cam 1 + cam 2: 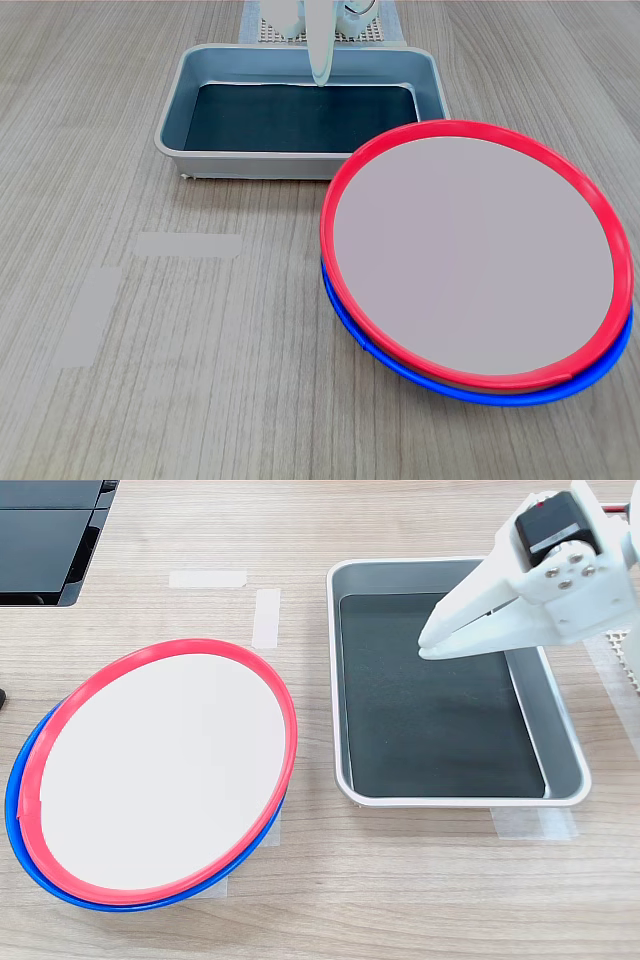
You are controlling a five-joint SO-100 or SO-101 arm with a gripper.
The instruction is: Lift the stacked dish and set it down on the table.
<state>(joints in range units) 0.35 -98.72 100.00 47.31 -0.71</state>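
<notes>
nothing is done yet: the red-rimmed plate [160,770] sits on the blue-rimmed plate [25,850], and the gripper [432,645], pinched closed and empty, hangs over the metal tray [440,800].

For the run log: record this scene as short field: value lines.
arm: white gripper over the grey tray, jaws together, holding nothing
red-rimmed dish: stacked on the blue-rimmed plate, untouched
tray contents: dark liner only
table: wood grain, pale tape strips beside the plates
task state: lift not yet begun
</notes>
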